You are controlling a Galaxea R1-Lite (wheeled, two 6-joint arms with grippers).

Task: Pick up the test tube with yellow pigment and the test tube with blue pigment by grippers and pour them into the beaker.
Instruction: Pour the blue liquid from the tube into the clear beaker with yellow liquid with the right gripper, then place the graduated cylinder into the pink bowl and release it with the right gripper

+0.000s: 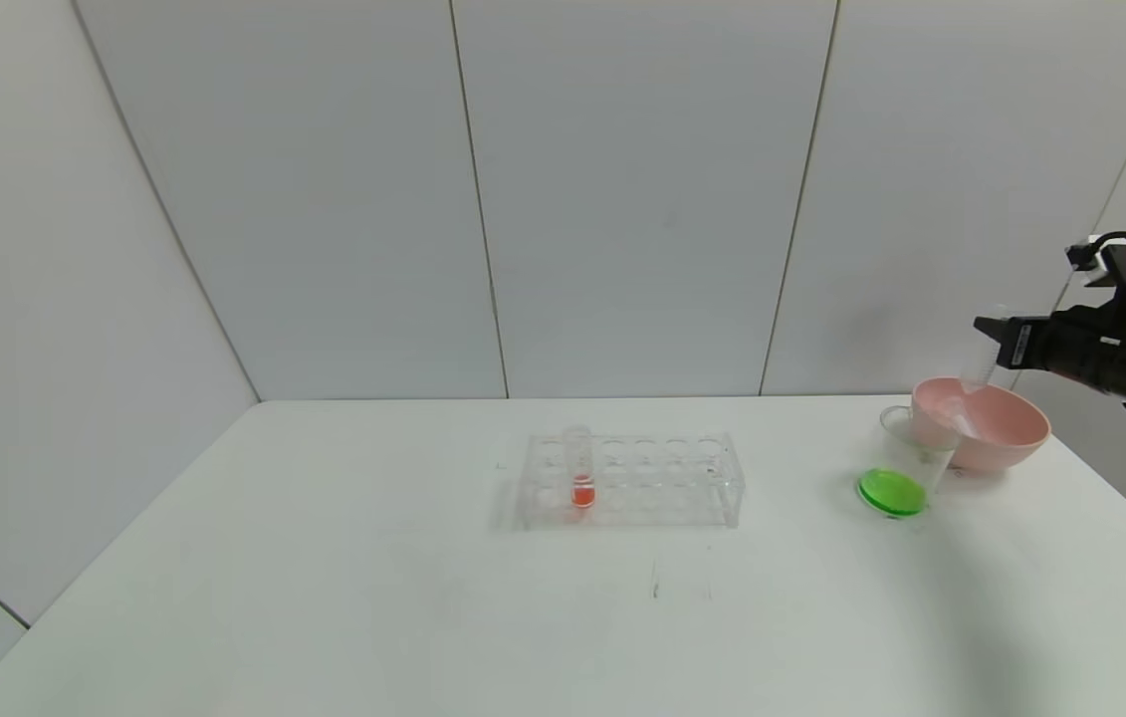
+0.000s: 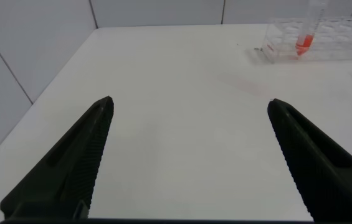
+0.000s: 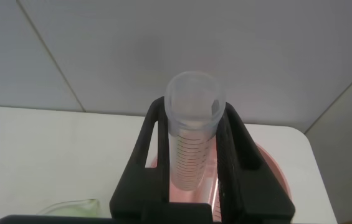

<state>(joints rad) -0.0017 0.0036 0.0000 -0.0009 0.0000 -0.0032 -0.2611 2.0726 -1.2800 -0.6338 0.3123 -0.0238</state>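
Observation:
My right gripper (image 1: 987, 337) is shut on a clear, empty-looking test tube (image 1: 981, 366) with printed graduations, held above the pink bowl (image 1: 1006, 438); it also shows in the right wrist view (image 3: 191, 146), between the gripper's (image 3: 191, 112) black fingers. I cannot tell which pigment it held. No tube with yellow or blue liquid is in view. The clear beaker (image 1: 911, 443) stands left of the bowl with bright green liquid at its bottom. My left gripper (image 2: 188, 106) is open and empty over bare table, away from the rack.
A clear tube rack (image 1: 632, 481) stands mid-table with one tube of orange-red liquid (image 1: 581, 476) in it, also in the left wrist view (image 2: 305, 37). The table's right edge is near the bowl. Grey wall panels stand behind.

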